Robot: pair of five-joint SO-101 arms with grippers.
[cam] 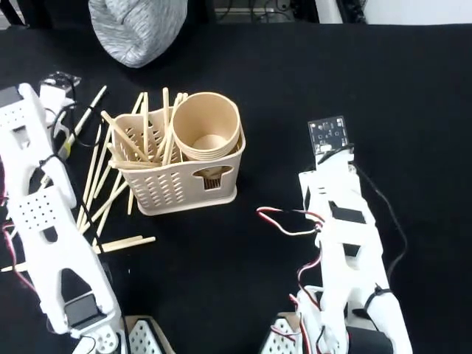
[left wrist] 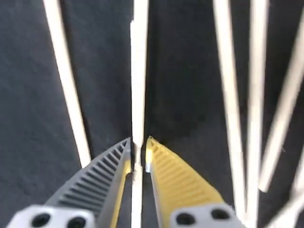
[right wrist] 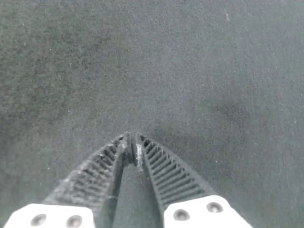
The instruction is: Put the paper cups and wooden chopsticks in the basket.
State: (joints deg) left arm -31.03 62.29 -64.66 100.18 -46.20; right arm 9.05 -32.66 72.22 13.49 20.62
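A beige slotted basket [cam: 173, 188] stands left of the table's middle, with stacked paper cups [cam: 206, 129] in its right half and several wooden chopsticks [cam: 144, 129] leaning in its left half. More chopsticks [cam: 99, 193] lie loose on the black cloth to the basket's left. My left gripper [left wrist: 139, 145] is low over that pile and shut on one chopstick [left wrist: 139, 71], which runs straight out between the tips; in the high view this gripper [cam: 66, 144] is at the far left with that stick [cam: 90, 109] slanting away from it. My right gripper [right wrist: 132, 137] is shut with nothing in it, over bare cloth.
A grey fabric bundle [cam: 136, 26] sits at the table's back edge, behind the basket. The right arm [cam: 343, 236] stands to the right of the basket, with open black cloth around it. Further chopsticks [left wrist: 251, 95] lie beside the held one.
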